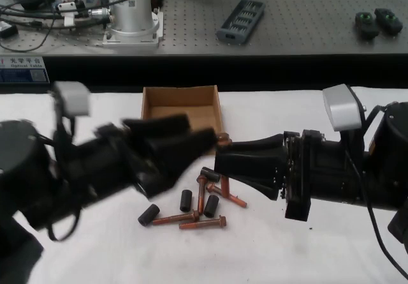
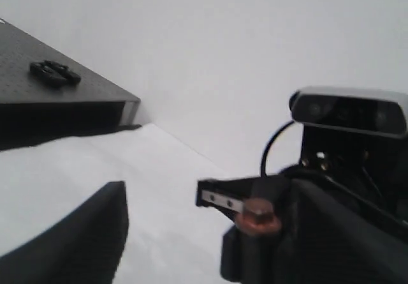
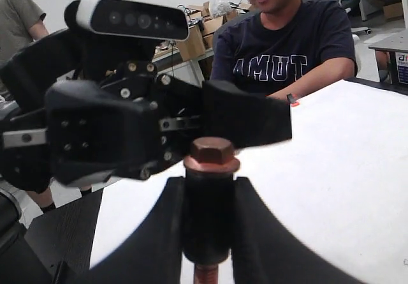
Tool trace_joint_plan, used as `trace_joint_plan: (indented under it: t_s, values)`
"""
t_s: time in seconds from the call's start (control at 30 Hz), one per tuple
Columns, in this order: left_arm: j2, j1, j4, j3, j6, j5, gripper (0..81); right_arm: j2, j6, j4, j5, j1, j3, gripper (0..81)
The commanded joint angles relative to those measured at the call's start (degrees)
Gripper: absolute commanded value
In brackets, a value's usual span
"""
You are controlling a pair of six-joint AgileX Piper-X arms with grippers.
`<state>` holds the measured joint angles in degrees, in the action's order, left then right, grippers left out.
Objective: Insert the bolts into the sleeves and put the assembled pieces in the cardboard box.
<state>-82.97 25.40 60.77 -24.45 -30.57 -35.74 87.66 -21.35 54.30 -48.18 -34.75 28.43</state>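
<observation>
Got the right gripper (image 3: 208, 185) pinched on a black sleeve (image 3: 208, 226) in the right wrist view, with a copper bolt (image 3: 211, 153) through it, head on top and tip poking out below. Same bolt head seen from the left wrist view. Hard to read that grip from the high view: left gripper (image 1: 203, 140) nose to nose with the right one, just in front of the cardboard box (image 1: 182, 97). The left gripper is open. From the high view, also seeing loose bolts (image 1: 203, 223) and sleeves (image 1: 185, 200) on the white worktop (image 1: 287, 252), some partly hidden under the arms.
</observation>
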Motion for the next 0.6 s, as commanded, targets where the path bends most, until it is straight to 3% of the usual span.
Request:
trace_joint_plan:
  t_s: [0.0,0.17,0.33,0.57]
  values:
    - [2.11,-3.34,3.49,-0.23,-3.65,0.77,49.4,0.18,0.66,0.62,0.61,0.46,0.78,3.9]
    - [8.49,-9.55,-5.89,1.04,0.26,-1.68,44.2,6.61,4.25,-10.51,1.92,1.83,9.72,3.9]
    - [18.93,-14.33,-24.82,2.7,9.36,-1.55,38.7,16.74,5.92,-26.34,4.39,2.11,27.92,3.9]
    - [36.6,-17.51,-51.63,3.1,18.08,6.74,34.7,31.81,9.36,-43.91,10.17,2.11,52.66,3.9]
